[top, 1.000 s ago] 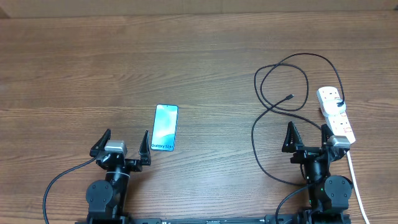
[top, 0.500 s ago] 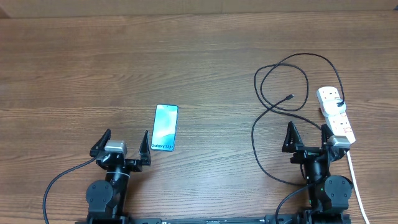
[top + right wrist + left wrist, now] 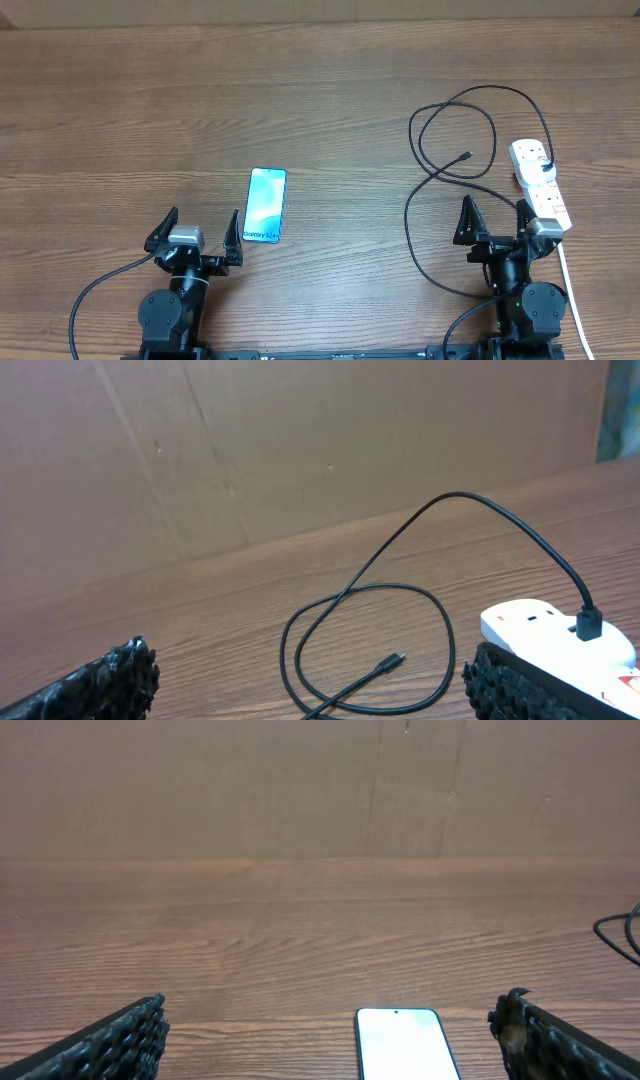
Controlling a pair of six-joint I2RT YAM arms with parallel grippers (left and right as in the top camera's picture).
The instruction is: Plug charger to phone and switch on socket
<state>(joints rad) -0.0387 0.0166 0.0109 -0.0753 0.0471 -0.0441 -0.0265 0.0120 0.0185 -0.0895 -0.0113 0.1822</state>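
Observation:
The phone (image 3: 266,204) lies flat on the wooden table with its light-blue screen lit; its top end shows in the left wrist view (image 3: 405,1042). My left gripper (image 3: 196,232) is open and empty just left of and below it. The charger (image 3: 455,140) is a thin black cable looping at the right, its connector tip (image 3: 466,156) loose on the table, also seen in the right wrist view (image 3: 396,659). Its plug sits in the white socket strip (image 3: 540,185), which shows in the right wrist view (image 3: 545,630). My right gripper (image 3: 494,222) is open and empty below the loops.
The strip's white cord (image 3: 570,285) runs down the right edge beside my right arm. A brown cardboard wall (image 3: 320,785) stands behind the table's far edge. Bare wood lies between the phone and the cable.

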